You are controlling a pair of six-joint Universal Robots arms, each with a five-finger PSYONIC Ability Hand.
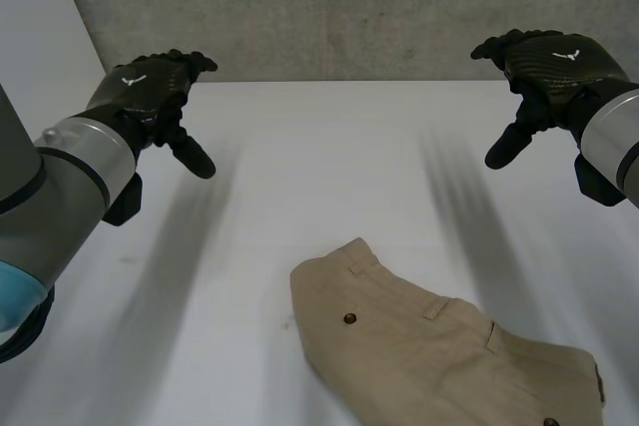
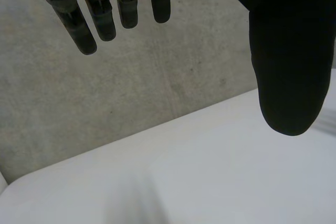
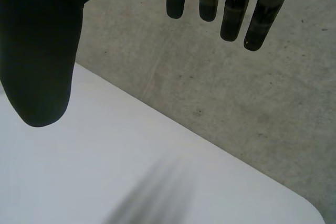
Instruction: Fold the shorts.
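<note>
Tan shorts (image 1: 439,346) lie on the white table (image 1: 329,167) near its front edge, right of the middle, folded over with belt loops and dark buttons showing. My left hand (image 1: 150,92) hovers over the far left of the table, well away from the shorts, open and holding nothing. Its straight fingers (image 2: 105,17) and thumb (image 2: 289,66) stand spread in the left wrist view. Over the far right hangs my right hand (image 1: 549,62), also open and empty, with fingers (image 3: 231,11) and thumb (image 3: 42,61) apart.
A grey concrete wall (image 1: 349,7) rises just behind the table's far edge. A pale panel (image 1: 40,37) stands at the far left. The table's rounded far corners appear beyond the fingertips in both wrist views.
</note>
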